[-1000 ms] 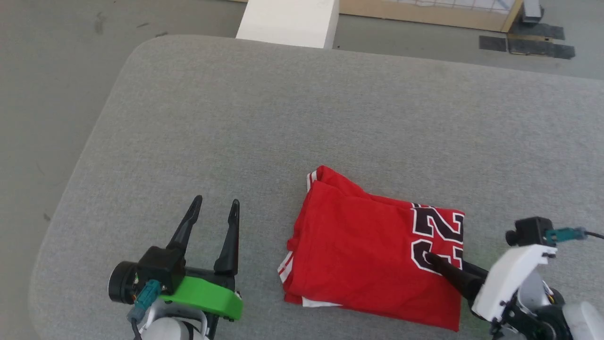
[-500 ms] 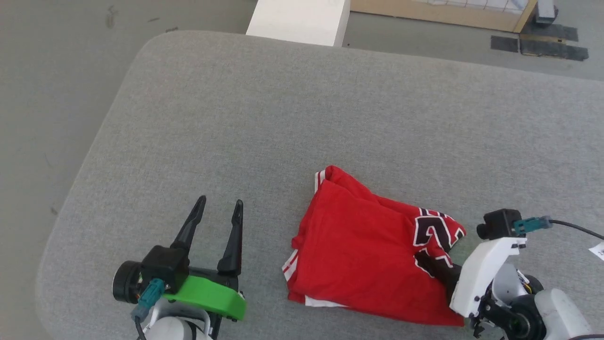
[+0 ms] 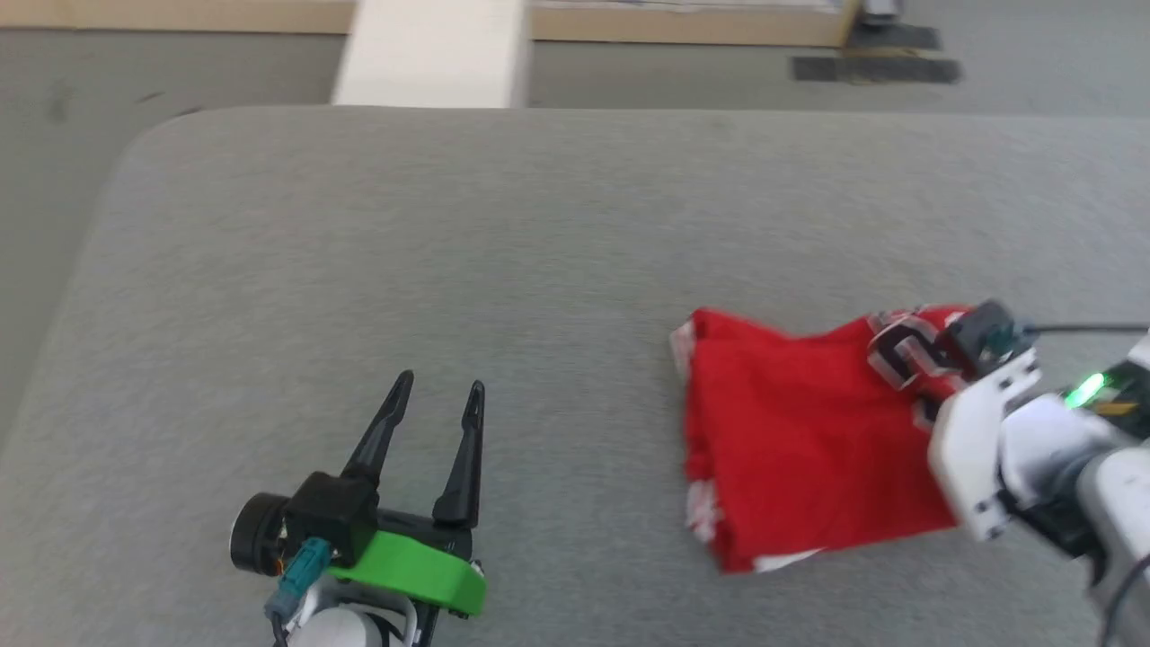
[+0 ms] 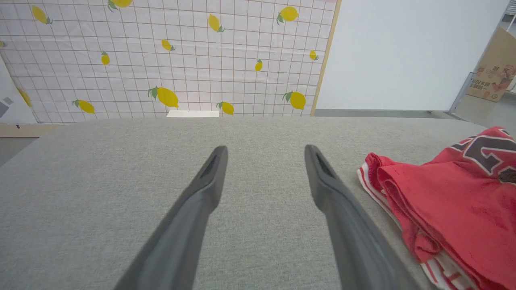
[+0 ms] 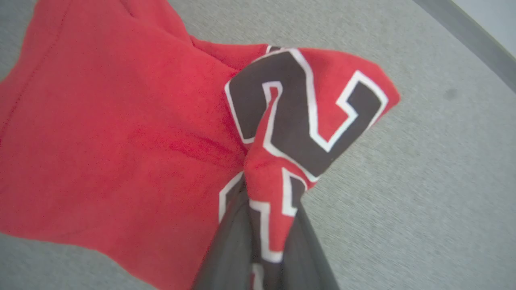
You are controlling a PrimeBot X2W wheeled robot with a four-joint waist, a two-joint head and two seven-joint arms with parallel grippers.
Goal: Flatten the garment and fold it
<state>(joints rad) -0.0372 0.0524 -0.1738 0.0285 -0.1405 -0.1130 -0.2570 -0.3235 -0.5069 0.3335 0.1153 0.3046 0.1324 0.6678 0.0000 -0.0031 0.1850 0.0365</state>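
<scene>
The garment [image 3: 791,449], a folded red jersey with black and white numerals, lies on the right of the grey table [image 3: 539,225]. Its numbered corner is bunched and raised. My right gripper [image 3: 930,409] is shut on that corner. In the right wrist view the dark fingers [image 5: 225,241] pinch a fold of the numerals, with my right gripper [image 5: 270,193] closed around the garment [image 5: 100,133]. At the lower left, my left gripper [image 3: 441,382] stands open and holds nothing, apart from the cloth. From my left gripper [image 4: 266,151], the garment [image 4: 451,209] shows to the right with striped trim at its edge.
A white block [image 3: 431,54] stands past the table's far edge, with black floor patches [image 3: 876,67] farther right. A lemon-print panel [image 4: 161,60] and a cardboard box [image 4: 492,76] lie beyond the table. Bare grey surface spreads between the left gripper and the garment.
My right gripper has shut on the numbered corner and raised it, bunching that end of the garment. The head camera has turned, shifting the whole picture. The left gripper stays open.
</scene>
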